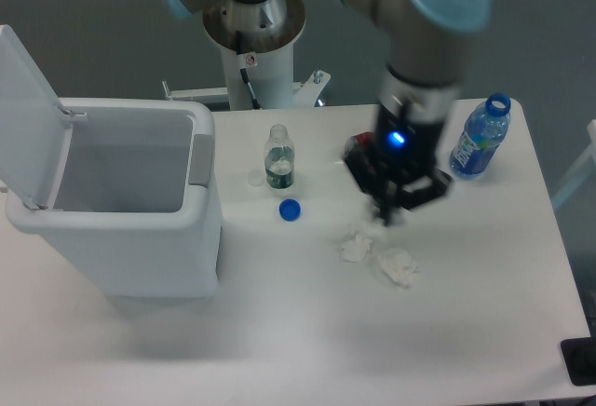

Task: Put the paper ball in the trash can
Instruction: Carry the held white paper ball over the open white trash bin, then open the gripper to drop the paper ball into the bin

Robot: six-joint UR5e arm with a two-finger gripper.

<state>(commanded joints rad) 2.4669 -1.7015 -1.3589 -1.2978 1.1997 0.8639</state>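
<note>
trash can (140, 238) lid up, mouth unobstructed | small bottle (278, 158), cap (290, 209) between

A small clear bottle (278, 157) stands mid-table (279, 331), a blue cap (290, 209) just below it. Two flat paper wads (377, 255) lie lower right. A blue bottle (479, 138) stands far right.

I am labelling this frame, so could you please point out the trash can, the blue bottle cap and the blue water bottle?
trash can (140, 257): fixed camera, front wall.
blue bottle cap (290, 209): fixed camera, top face.
blue water bottle (477, 145): fixed camera, labelled body.

No readable text, small red-ringed sticker on robot pedestal (250, 61) — perhaps a prohibition sign.
</note>
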